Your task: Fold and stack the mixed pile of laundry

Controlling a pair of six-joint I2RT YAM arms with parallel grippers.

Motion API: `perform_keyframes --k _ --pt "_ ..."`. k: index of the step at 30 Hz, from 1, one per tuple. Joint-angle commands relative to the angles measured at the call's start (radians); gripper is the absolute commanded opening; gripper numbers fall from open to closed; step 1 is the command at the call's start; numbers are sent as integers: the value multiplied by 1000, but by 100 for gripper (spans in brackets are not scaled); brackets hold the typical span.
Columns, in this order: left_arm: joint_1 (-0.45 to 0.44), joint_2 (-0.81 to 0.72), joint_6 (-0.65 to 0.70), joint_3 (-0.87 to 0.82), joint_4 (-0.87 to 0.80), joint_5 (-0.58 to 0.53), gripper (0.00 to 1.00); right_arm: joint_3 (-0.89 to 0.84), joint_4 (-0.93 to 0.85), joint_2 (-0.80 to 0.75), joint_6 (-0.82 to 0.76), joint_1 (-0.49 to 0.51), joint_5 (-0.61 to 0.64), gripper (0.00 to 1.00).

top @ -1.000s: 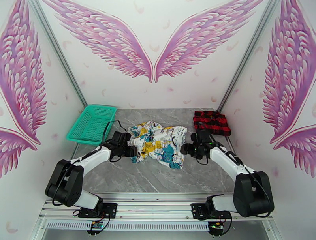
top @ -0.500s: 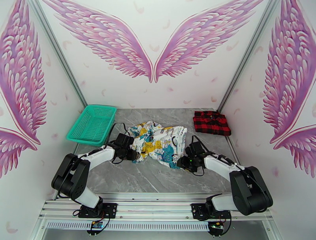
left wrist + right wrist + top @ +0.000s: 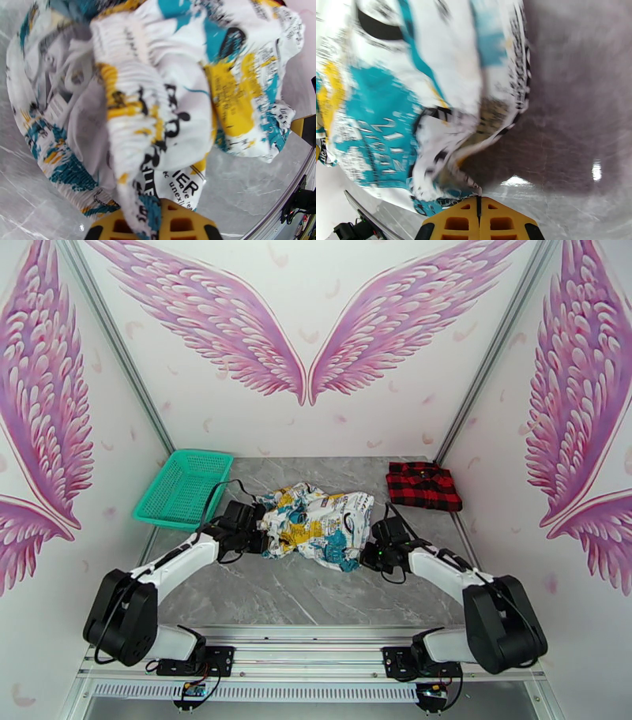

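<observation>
Your white crumpled garment with yellow, teal and black cartoon print (image 3: 316, 528) lies at the middle of the grey marble worktop (image 3: 316, 595). Your left fingers (image 3: 257, 540) are pinched on its left edge, with fabric running down between them. Your right fingers (image 3: 367, 553) are pressed together at its near right hem, with cloth caught between them. The folded red-and-black plaid garment (image 3: 423, 485) lies flat at the far right, and the teal plastic mesh basket (image 3: 186, 489) sits far left.
</observation>
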Motion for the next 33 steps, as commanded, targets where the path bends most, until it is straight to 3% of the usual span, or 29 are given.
perform_keyframes --k 1,9,14,16,20,27,33 --pt "-1 -118 29 87 -89 32 0 114 -116 -144 -64 -23 107 0" --pt "4 -369 118 353 -323 62 0 481 -402 -404 -171 -116 209 0" --pt "15 -400 113 573 -434 -18 0 697 -518 -422 -207 -131 282 0" --pt "28 -350 103 660 -491 -50 0 749 -529 -399 -206 -133 286 0" --pt "86 -167 123 828 -515 13 0 828 -486 -276 -202 -135 239 0" --pt "204 187 69 1061 -288 184 0 978 -247 72 -191 -153 145 0" --pt "219 475 114 1566 -326 112 0 1323 -190 325 -168 -196 125 0"
